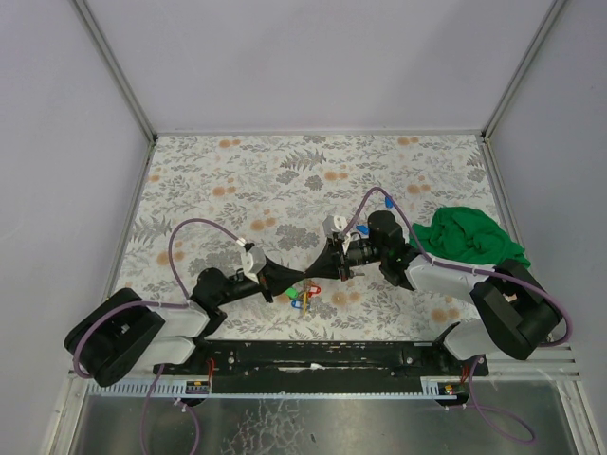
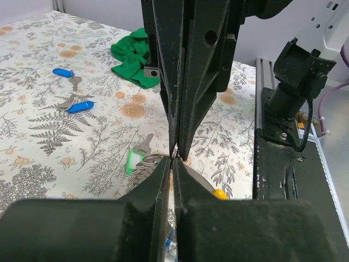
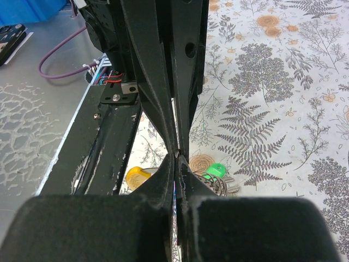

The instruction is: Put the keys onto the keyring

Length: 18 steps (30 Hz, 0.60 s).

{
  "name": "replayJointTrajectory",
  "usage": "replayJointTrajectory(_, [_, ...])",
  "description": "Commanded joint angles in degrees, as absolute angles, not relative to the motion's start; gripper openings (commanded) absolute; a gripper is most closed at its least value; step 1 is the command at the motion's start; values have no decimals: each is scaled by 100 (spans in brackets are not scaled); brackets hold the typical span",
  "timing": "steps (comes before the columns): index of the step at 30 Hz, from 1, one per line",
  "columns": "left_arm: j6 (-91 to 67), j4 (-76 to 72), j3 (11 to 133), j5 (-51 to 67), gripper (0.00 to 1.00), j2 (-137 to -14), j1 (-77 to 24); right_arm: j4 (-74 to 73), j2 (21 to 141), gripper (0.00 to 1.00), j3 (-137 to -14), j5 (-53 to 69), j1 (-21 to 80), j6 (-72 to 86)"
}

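- Black left gripper [image 2: 172,164]: you have its jaws pressed together, meeting your right gripper [image 3: 177,157] tip to tip, which is also closed.
- Just below the tips, the keyring [image 2: 151,159] hangs in the air with green and yellow keys [image 2: 132,162].
- Two blue-tagged keys [image 2: 80,106] lie well apart, nearer the green cloth [image 2: 131,54].

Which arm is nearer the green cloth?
Right. The right arm lies right beside the green cloth; the left arm sits on the opposite side, well clear of it.

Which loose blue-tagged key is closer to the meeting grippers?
The tilted blue key, lower in the left wrist view; the other blue key lies farther back.
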<state>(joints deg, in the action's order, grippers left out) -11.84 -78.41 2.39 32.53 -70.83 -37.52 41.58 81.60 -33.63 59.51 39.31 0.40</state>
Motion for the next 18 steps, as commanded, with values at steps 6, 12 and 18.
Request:
replayJointTrajectory(6, [-948,-7257,600,3355,0,-6547,-3753,3600,7853,9,-3530,5893,3955,-329])
replayJointTrajectory(12, [-196,-3509,1464,2899,0,-5224,-3762,1797,7275,27,-3701,5215,3955,-1239])
replayJointTrajectory(18, [-228,-1851,2164,2440,0,-4959,-4000,1074,6747,33,-3741,4405,3955,-1713])
